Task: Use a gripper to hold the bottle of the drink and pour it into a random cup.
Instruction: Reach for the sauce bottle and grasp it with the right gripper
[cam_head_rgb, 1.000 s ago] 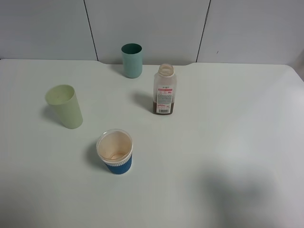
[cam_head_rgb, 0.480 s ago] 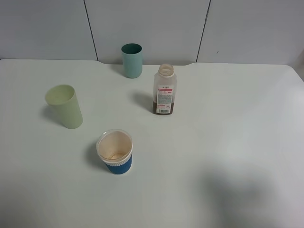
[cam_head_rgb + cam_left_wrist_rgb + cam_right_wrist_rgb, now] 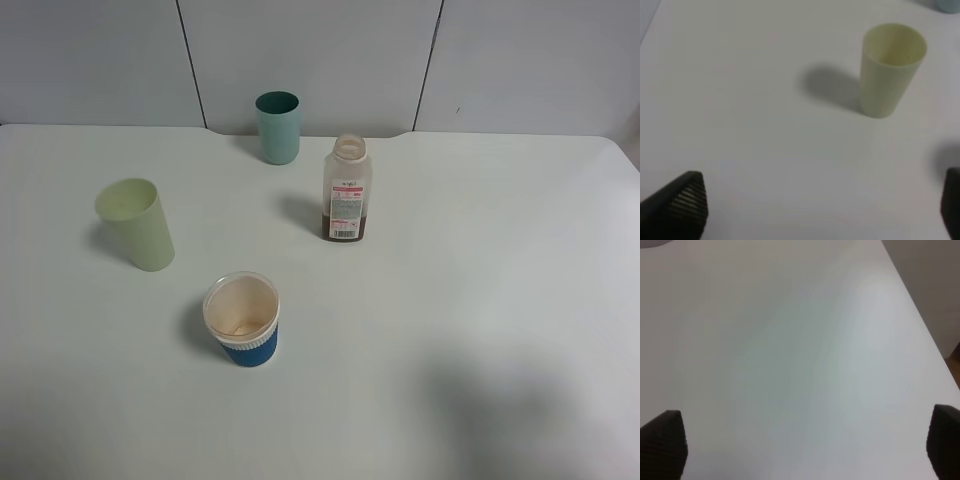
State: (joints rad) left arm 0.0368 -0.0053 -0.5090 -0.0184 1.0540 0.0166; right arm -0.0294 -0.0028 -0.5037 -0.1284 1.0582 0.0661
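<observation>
The clear bottle [image 3: 347, 189], uncapped, with a white label and a little brown drink [image 3: 347, 227] at its bottom, stands upright at the table's back middle. The short ribbed cup [image 3: 241, 319] with a blue bottom band stands nearer the front, left of middle, brownish inside. No gripper shows in the exterior high view. In the left wrist view my left gripper [image 3: 822, 202] is open and empty over bare table. In the right wrist view my right gripper [image 3: 805, 445] is open and empty over bare table.
A tall pale-green cup [image 3: 136, 223] stands at the left and also shows in the left wrist view [image 3: 891, 69]. A teal cup [image 3: 278, 127] stands at the back by the wall. The table's right edge [image 3: 920, 315] shows in the right wrist view.
</observation>
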